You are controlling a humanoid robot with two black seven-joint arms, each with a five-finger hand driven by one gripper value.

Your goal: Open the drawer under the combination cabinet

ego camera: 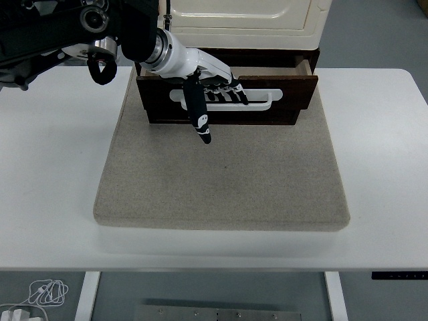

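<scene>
The left arm (60, 33) comes in from the upper left corner, its black links crossing the white surface (53, 167) high above the bare stretch there, which lets the wrist drop onto the drawer front from above and a little to the side. The left hand (210, 83) sits at the left part of the drawer (287, 90), its four fingers (227, 92) curled into the slot of the white handle (261, 101) so that they hook behind the bar, while the thumb (198, 114) hangs straight down outside, over the dark wood and pointing toward the grey mat (221, 180). The hand is thus closed on the handle in a hook grip rather than a pinch, which suits a straight pull toward the near edge; how deep the fingertips reach behind the bar is probably hidden by the bar itself. The drawer lies under the cream cabinet (241, 17) at the far middle of the mat, and it stands partly pulled out: its front sits forward of the cabinet body and a strip of the inside shows at its right end. The mat under the cabinet likely keeps it from sliding as the drawer is drawn. To the right the surface is bare, and the right hand does not show.
</scene>
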